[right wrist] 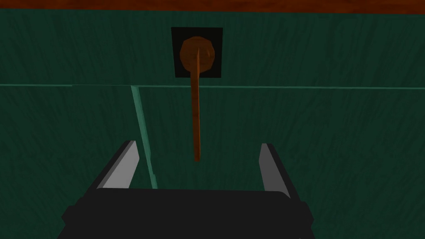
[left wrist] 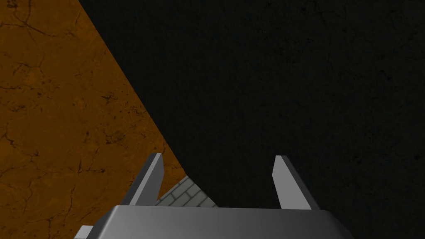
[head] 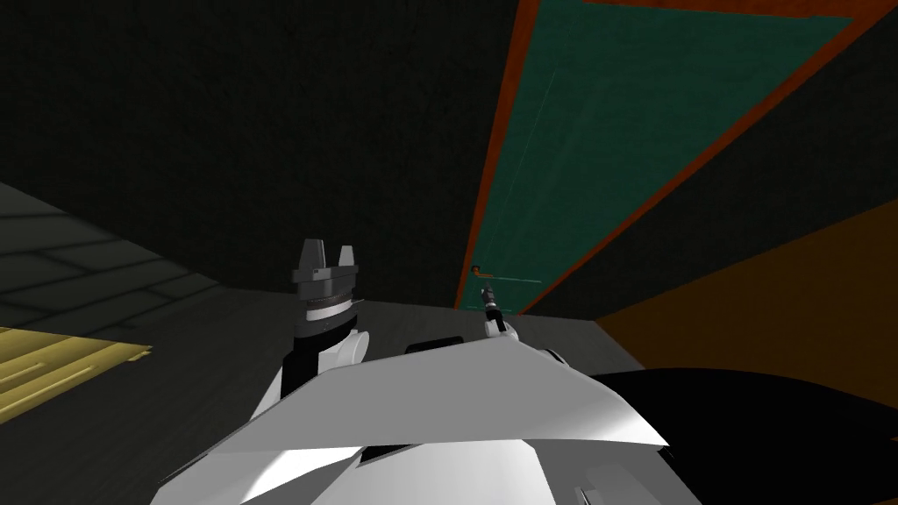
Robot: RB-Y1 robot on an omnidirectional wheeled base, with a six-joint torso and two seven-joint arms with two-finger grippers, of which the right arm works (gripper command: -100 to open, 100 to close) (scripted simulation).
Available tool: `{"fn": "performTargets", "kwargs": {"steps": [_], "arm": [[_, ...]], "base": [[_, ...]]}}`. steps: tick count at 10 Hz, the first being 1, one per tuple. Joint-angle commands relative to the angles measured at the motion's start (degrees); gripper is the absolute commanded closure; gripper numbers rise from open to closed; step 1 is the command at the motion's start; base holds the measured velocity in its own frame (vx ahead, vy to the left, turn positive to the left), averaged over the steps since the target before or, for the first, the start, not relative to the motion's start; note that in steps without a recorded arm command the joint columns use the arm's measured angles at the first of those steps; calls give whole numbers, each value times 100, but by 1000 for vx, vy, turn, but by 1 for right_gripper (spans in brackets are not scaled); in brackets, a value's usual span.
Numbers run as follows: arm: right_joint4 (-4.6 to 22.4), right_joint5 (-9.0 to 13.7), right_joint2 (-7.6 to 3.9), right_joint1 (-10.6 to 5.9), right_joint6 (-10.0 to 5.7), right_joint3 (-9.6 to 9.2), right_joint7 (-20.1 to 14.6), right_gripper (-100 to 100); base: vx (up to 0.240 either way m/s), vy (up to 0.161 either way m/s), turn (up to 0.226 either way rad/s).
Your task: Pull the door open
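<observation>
R gripper was wide open, fingers abt a third of the frame apart, holding nothing. Thin brown lever handle ran from its round hub on a black square backplate towards the gripper. The lever's tip sat between the two fingers w/ clear gaps either side; couldn't tell if it was level w/ them in depth. Handle was on the dark green panelled door, close to the door's edge by the red-brown frame.

In head view the R gripper pointed at the door's handle side, next to the frame. Dark wall lay to the robot's left of the frame, orange-brown wall to its right.

L gripper was raised on the left, well apart from the door, fingers spread wide, empty.
</observation>
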State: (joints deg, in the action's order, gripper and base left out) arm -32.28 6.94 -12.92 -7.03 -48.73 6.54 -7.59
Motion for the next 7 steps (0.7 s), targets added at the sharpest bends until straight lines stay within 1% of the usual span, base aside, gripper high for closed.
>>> {"fn": "performTargets", "kwargs": {"steps": [1, 5, 6, 7], "arm": [[-1, 32, -78, 57, -19, 40, -71, -100], [102, 128, -316, 220, -162, 162, -278, -100], [102, 128, -316, 220, -162, 162, -278, -100], [102, 128, -316, 220, -162, 162, -278, -100]], "base": [[209, 12, 92], [202, -19, 116], [133, -11, 36], [35, 3, -8]]}}
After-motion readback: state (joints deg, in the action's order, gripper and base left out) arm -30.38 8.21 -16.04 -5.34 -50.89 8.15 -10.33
